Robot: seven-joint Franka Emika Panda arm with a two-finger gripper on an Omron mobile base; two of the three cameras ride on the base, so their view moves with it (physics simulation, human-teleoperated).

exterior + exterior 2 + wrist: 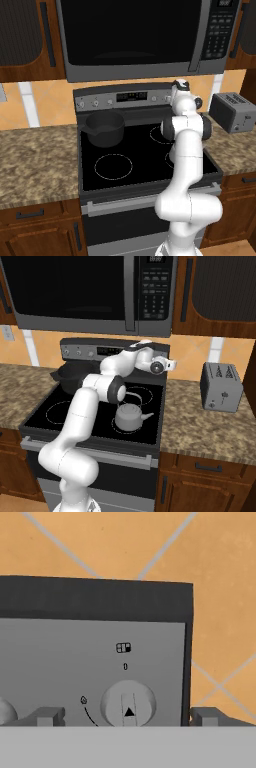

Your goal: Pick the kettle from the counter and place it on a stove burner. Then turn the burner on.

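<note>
The grey kettle [131,417] stands upright on the front right stove burner [116,428] of the black cooktop, spout to the right. My arm hides it in the left base view. My gripper [127,716] is open, raised at the right end of the stove's control panel [60,662], well behind and above the kettle. Its fingertips [47,716] stand wide on either side of the rightmost knob [128,704] without touching it. The knob's pointer aims straight at the 0 mark [125,666]. The granite counter [210,426] lies on both sides of the stove.
A dark saucepan [104,127] sits on the back left burner. A toaster [220,387] stands on the right counter. The microwave [135,35] hangs low over the stove. Other knobs [95,103] line the panel to the left.
</note>
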